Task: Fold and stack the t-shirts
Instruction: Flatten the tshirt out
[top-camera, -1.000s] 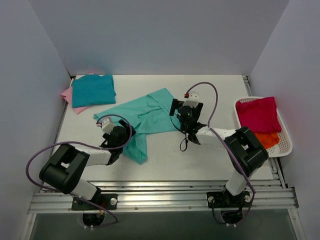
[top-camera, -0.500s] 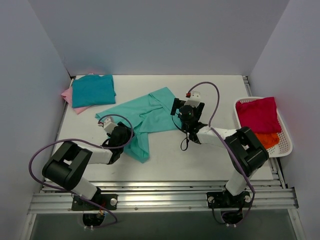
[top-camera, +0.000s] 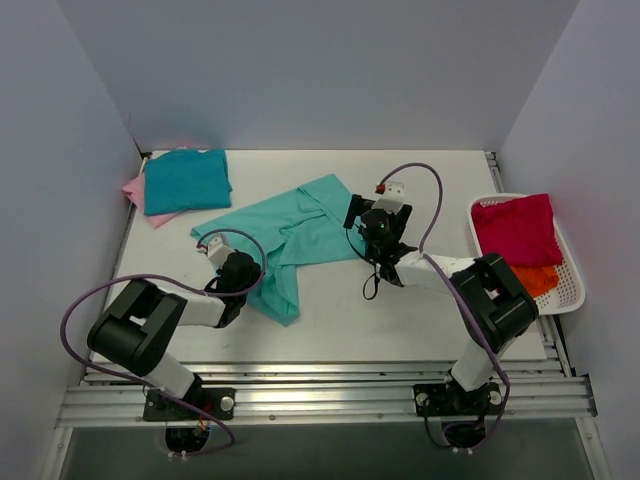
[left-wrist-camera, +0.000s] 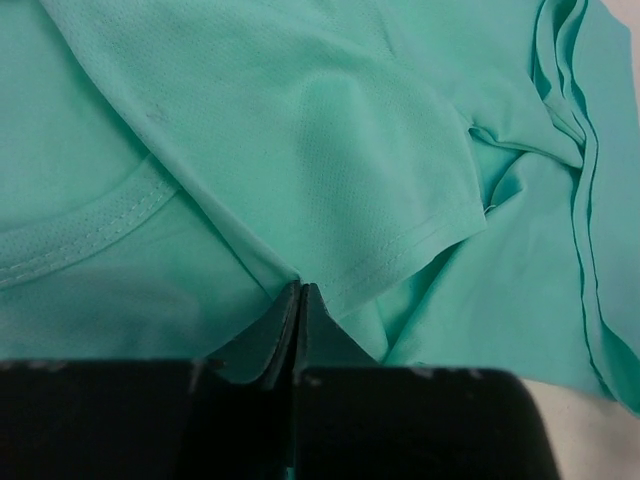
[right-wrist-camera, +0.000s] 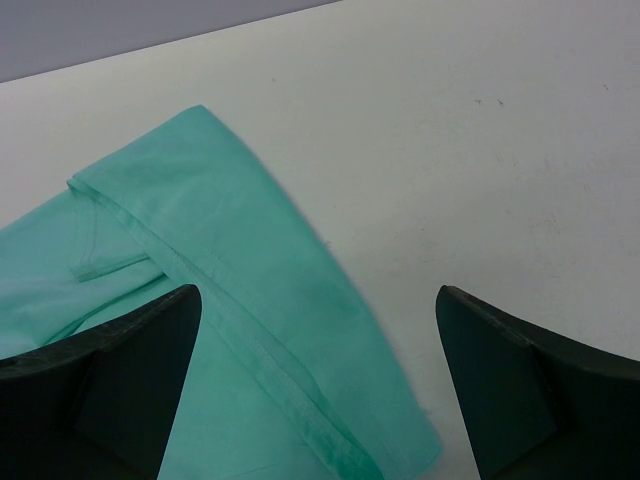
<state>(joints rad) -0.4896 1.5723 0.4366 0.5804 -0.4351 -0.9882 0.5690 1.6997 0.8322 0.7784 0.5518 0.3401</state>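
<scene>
Our left gripper (left-wrist-camera: 300, 292) is pinched tight on the mint shirt (left-wrist-camera: 350, 120), arm stretched low. Our right gripper (right-wrist-camera: 315, 295) hangs wide open over mid-table (top-camera: 400, 320), arm extended forward.

The pink tee (top-camera: 133, 189) lies mostly hidden under the teal tee (top-camera: 186, 180).

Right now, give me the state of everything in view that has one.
mint t-shirt, unfolded and rumpled.
left gripper, shut on the mint t-shirt.
right gripper, open above that shirt's edge.
teal t-shirt, folded, top of its stack.
pink t-shirt, mostly covered beneath it.
crimson t-shirt, bunched in the basket.
orange t-shirt, partly under the crimson one.
</scene>
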